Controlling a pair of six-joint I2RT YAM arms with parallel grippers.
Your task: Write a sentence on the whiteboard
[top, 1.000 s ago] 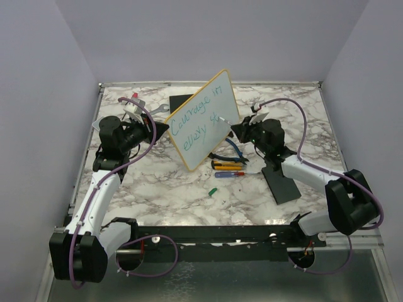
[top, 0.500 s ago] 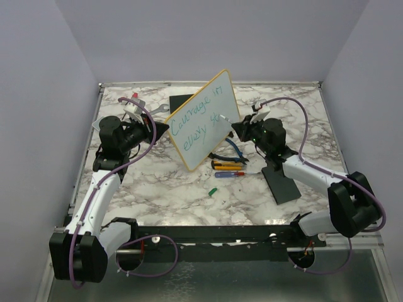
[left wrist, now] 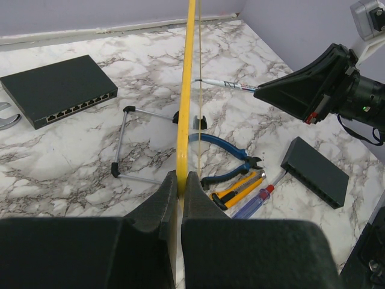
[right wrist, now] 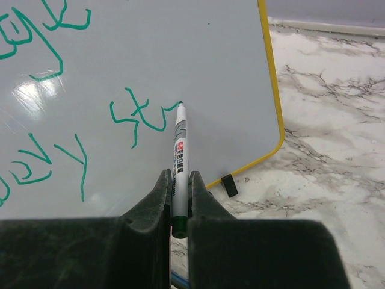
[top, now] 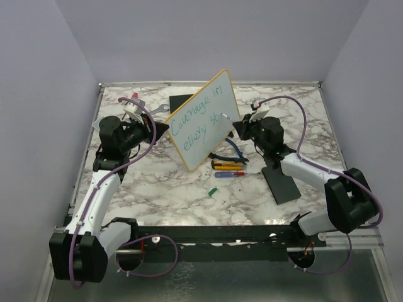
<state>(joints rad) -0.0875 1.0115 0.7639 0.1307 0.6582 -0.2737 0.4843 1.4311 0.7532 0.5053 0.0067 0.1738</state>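
The board (top: 203, 121) is clamped in the left jaws; the pen (right wrist: 180, 150), clamped in the right jaws, is pointed at the end of the sentence (right wrist: 137, 120).

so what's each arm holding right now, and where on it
Left jaws pinch the whiteboard by its yellow rim, at a side edge. Right jaws grip the marker near its back end, tip against the board.
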